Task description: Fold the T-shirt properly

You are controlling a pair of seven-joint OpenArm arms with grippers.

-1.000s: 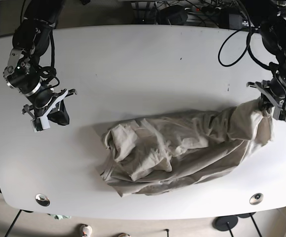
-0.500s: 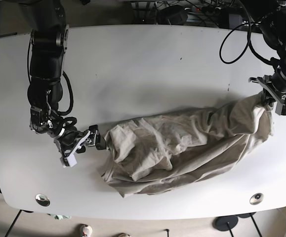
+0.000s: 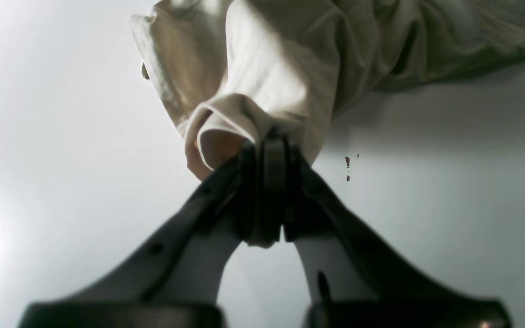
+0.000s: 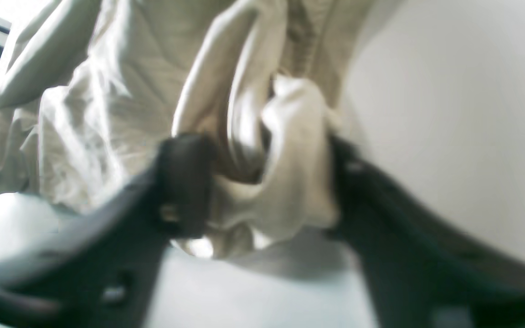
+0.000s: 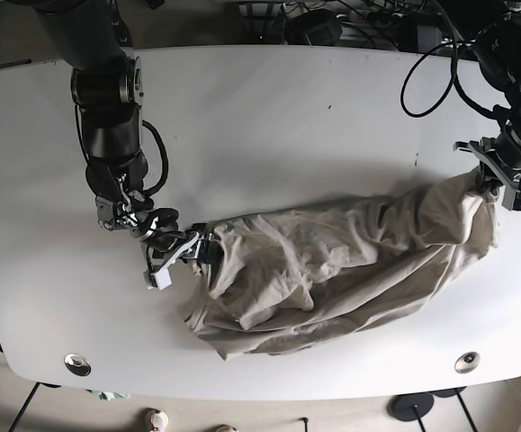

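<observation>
White desk (image 5: 269, 117): my left fingers (image 3: 267, 150) pinch the beige T-shirt (image 5: 332, 270); my right fingers (image 4: 262, 182) straddle its bunched edge, half-closed.

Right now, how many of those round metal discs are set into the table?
2: one disc near the front corner by the right arm's side, the other disc near the opposite front corner. The shirt might hide more.

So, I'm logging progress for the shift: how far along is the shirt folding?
Early. Done: the left gripper is shut on one end of the T-shirt, lifted near the table edge. In hand: the right gripper has fabric bunched between its open fingers at the opposite end, not clearly clamped. Left: the shirt is a crumpled heap, so spreading it flat and every fold remain.
</observation>
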